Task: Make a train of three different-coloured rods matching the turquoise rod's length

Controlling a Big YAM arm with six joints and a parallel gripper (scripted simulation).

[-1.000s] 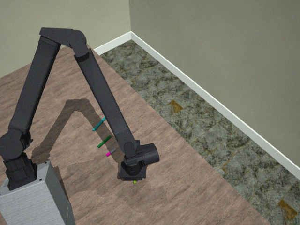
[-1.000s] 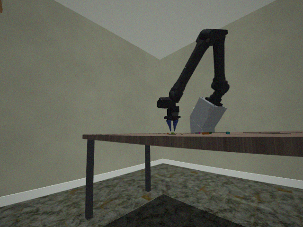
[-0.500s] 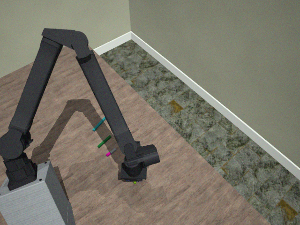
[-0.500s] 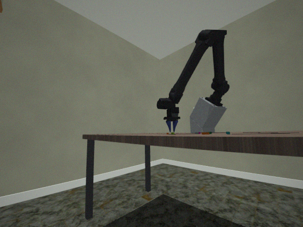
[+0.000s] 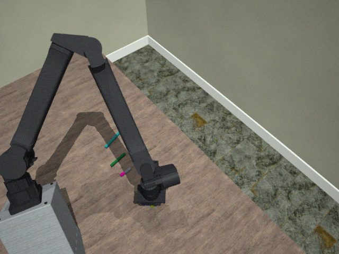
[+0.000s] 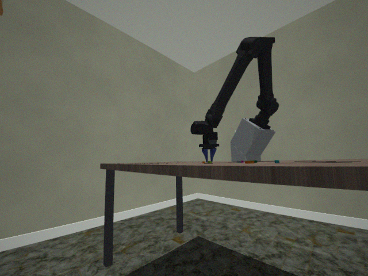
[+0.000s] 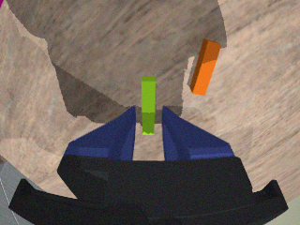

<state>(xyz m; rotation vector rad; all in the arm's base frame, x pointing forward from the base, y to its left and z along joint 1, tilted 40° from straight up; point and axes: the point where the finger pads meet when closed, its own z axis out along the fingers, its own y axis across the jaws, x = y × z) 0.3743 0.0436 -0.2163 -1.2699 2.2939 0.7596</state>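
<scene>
A lime rod (image 7: 148, 105) lies flat on the table with its near end between my gripper's (image 7: 149, 112) blue fingertips. The fingers stand partly open, with a small gap on each side of the rod. In the side view the fingertips (image 6: 209, 158) are just above the table top, at the lime rod (image 6: 210, 162). An orange rod (image 7: 205, 67) lies to the right of it, apart and slightly tilted. The turquoise rod (image 5: 112, 139), a green rod (image 5: 117, 160), and a magenta rod (image 5: 122, 174) lying end to end with a grey rod (image 5: 127, 170) are further back, near the arm.
The arm's grey base block (image 5: 38, 218) stands at the near left. The table's long edge (image 5: 207, 164) runs to the right of the gripper, with the floor beyond. The forearm hides part of the table behind the rods.
</scene>
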